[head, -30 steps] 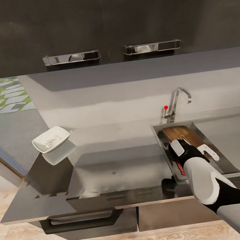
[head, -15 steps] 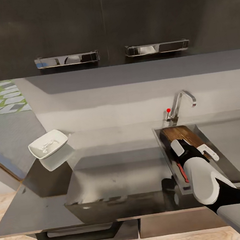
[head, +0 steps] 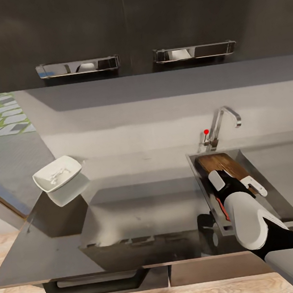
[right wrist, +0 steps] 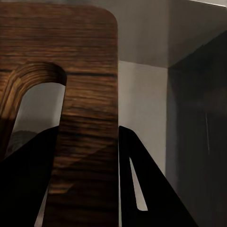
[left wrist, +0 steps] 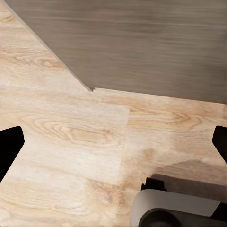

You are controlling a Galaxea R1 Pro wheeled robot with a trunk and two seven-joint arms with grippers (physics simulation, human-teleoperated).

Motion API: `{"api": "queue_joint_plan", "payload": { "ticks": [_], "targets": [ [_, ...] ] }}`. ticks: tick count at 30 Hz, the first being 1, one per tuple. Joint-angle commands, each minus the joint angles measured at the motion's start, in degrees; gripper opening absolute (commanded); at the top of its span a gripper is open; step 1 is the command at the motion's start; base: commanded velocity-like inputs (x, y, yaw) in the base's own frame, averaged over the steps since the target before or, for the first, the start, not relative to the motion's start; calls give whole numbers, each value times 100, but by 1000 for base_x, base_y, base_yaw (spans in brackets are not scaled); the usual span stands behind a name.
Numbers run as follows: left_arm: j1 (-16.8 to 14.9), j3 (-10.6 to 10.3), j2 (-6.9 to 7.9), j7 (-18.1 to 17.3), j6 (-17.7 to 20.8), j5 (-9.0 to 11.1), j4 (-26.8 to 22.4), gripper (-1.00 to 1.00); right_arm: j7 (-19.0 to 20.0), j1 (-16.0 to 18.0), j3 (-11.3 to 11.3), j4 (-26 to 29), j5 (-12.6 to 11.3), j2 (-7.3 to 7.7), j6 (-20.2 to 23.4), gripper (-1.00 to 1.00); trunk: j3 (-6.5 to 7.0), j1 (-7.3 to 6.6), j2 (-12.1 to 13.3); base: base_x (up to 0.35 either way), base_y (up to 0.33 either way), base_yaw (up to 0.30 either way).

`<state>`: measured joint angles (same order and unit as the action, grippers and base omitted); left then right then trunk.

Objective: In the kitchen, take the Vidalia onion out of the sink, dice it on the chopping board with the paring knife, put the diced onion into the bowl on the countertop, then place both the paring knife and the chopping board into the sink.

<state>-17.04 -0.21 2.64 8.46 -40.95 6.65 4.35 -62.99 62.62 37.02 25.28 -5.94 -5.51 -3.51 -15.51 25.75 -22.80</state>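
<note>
Chopping board point(head: 223, 164) rests tilted inside the sink point(head: 268, 195), with the right gripper point(head: 232, 182) closed on its near edge. Risk: on release, the tilted board may slide onto the paring knife point(head: 222, 208).

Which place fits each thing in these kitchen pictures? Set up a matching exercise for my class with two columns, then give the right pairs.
Column one:
1. brown wooden chopping board
2. shallow white bowl
3. red-handled paring knife
4. tall chrome tap

Column two:
A. on the far left end of the grey countertop
B. behind the grey steel sink, by the wall
C. in the sink, between the fingers of the right gripper
D. in the sink, along its left wall, beside the right arm

Pairs: 1-C, 2-A, 3-D, 4-B
</note>
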Motion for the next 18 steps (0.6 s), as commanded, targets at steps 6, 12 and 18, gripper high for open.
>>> {"api": "queue_joint_plan", "payload": {
  "ticks": [6,12,18],
  "targets": [
    [-9,-7,0,-11,-36,30,22,100,-3,5,7,5,-14,-3,-39,-100,-65,3,-12,0,0,0],
    [-9,-6,0,-11,-36,30,22,100,-2,5,7,3,-12,-3,-41,-100,-120,3,-12,0,0,0],
    [-9,-10,0,-11,-36,30,22,100,-2,5,13,6,-12,-3,-40,-100,-174,3,-12,0,0,0]
  ]
}}
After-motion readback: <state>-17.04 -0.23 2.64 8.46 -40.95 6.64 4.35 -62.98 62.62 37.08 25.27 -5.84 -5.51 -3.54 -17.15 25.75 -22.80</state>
